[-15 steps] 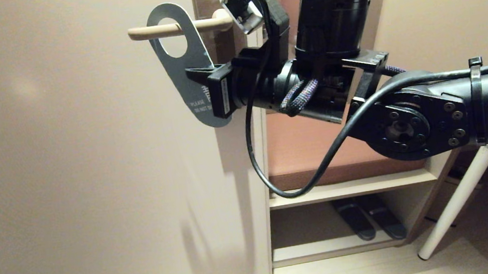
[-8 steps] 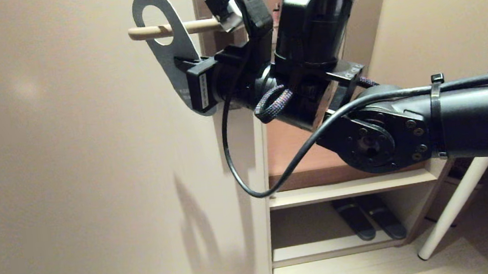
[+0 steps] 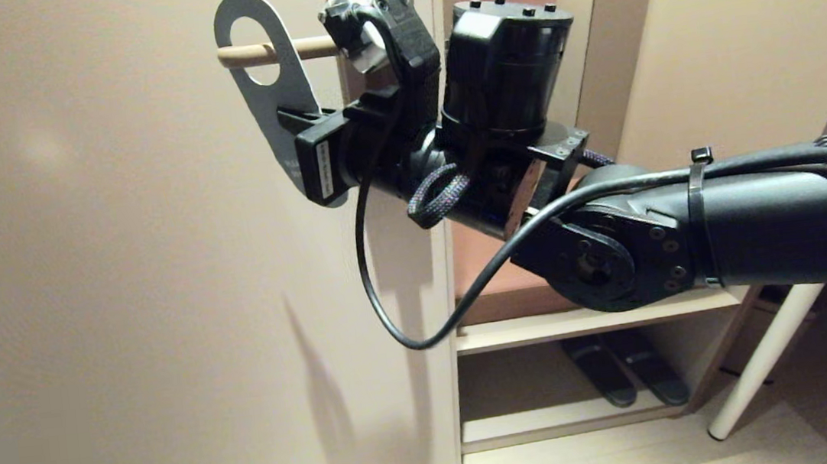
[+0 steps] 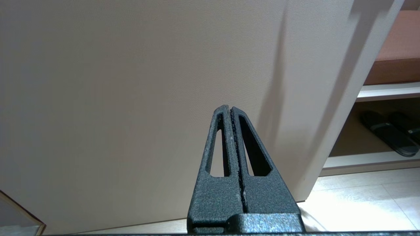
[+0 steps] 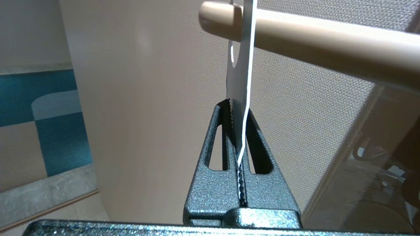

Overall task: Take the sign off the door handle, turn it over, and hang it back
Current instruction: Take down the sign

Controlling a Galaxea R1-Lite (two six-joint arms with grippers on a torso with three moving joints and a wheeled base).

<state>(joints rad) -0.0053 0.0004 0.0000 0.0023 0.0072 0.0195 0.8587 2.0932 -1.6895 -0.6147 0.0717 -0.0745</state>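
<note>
Left pincer (image 4: 231,109): clenched, empty, facing the door (image 3: 116,255). Sign (image 3: 267,86): blue-grey face outward, hole threaded on door handle (image 3: 287,49) near its tip. Right pincer (image 3: 290,118): clamped on the sign's lower half, beside the door's edge.

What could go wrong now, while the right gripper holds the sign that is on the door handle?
1. The door handle passes through the hole of the sign; pulling before it clears the tip may bend or tear the card.
2. The right gripper pinches a thin, flat card, so it may slip out.
3. The wrist camera mount sits close beside the handle and could bump it.
</note>
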